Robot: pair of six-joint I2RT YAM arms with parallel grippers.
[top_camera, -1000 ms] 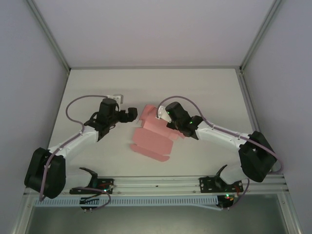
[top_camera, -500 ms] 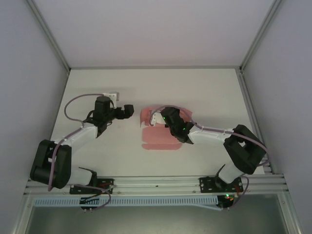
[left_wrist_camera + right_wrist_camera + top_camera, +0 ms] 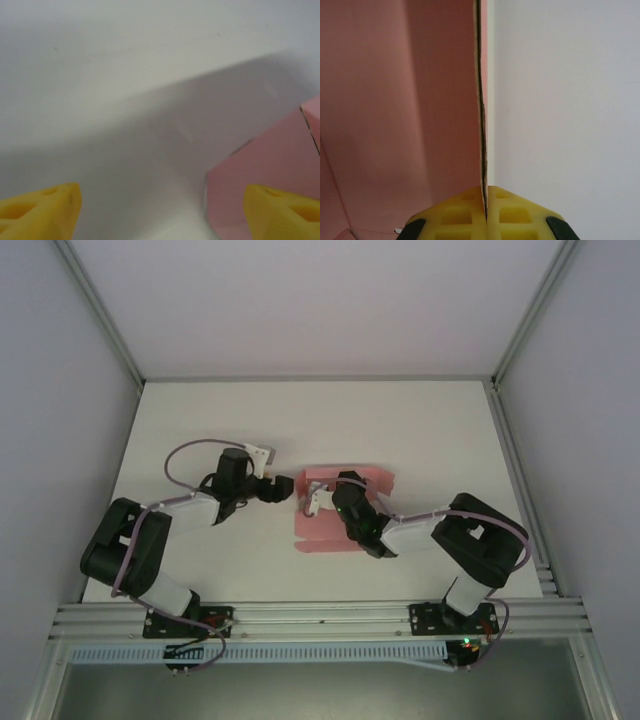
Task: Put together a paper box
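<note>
**White table: right gripper pinching the paper box, left gripper wide**

The table sits inside plain grey walls. Your right gripper has its yellow fingers pressed together on an upright edge of the paper box, and the rest of the pink card spreads away to that gripper's left. Your left gripper stands wide apart, with bare table between its fingertips. A corner of the card lies right at its right-hand finger, perhaps touching; the blur leaves that unclear. Seen from above, the left gripper sits at the box's left edge and the right one at its back edge, close to each other.

Paper box on table; left fingers to its left (just beside).
</note>
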